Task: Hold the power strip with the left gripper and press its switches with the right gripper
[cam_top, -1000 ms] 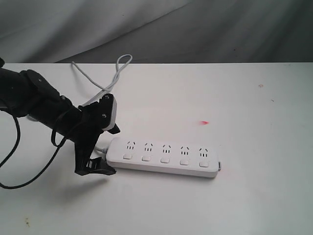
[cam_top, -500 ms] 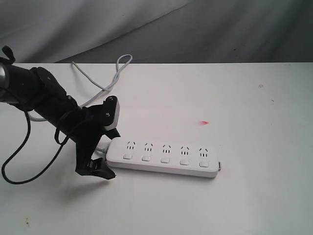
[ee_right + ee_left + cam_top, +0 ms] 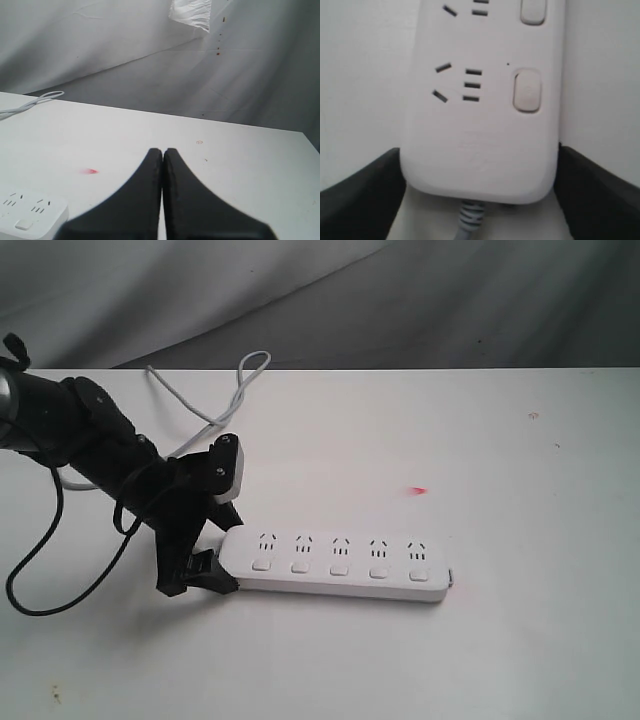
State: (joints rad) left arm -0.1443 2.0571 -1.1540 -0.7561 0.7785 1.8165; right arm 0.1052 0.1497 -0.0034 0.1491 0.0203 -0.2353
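Observation:
The white power strip lies flat on the table, its row of switches along the near edge. My left gripper straddles the strip's cord end. In the left wrist view the left gripper has a black finger pressed against each long side of the power strip, with one switch just beyond. The grey cord leaves between the fingers. My right gripper is shut with nothing in it. It hovers apart from the strip's far end and is outside the exterior view.
The cord loops away toward the back left of the white table. A small red mark sits on the table behind the strip. A grey cloth backdrop hangs beyond the far edge.
The left gripper's jaws have narrowed from wide open until both fingers meet the sides of the strip's cord end. The strip has barely shifted.

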